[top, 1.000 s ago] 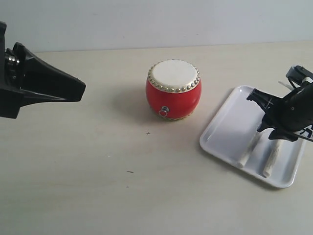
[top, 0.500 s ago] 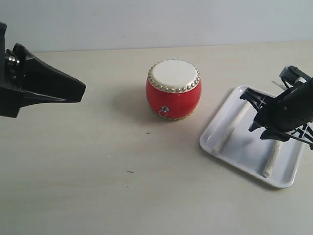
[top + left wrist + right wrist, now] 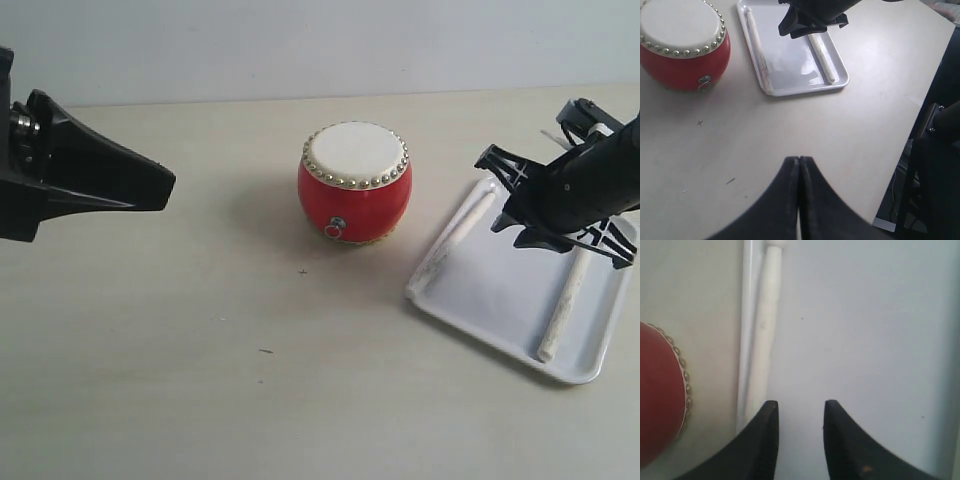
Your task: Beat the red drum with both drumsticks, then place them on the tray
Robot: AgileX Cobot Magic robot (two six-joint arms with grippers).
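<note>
Over the last second the right claw (image 3: 500,190) has pulled away from the sticks, drifting toward the far side of the tray (image 3: 500,300). Its jaws stand partway apart and hold nothing; the right wrist view shows bare tray floor between the 2 tips.

A second ago the 2 sticks lay side by side beneath it. Since then the left drumstick (image 3: 457,240) has rolled or slid across the tray and lies against the left rim, on the side nearest the red drum (image 3: 354,182). The right drumstick (image 3: 562,310) has barely shifted and lies toward the tray's right side, its far end under the claw. The 2 are now well apart, and both look to be inside the rim.

The drum has not moved; it stands upright on the bench (image 3: 200,350), near the tray's left edge but not touching it.

The left claw (image 3: 799,162) is pinched shut on nothing and hangs over the far left of the bench, unmoved.

With both sticks released in the tray, the putting-down step looks done. What probably comes next is for the right claw to grasp a stick again.
</note>
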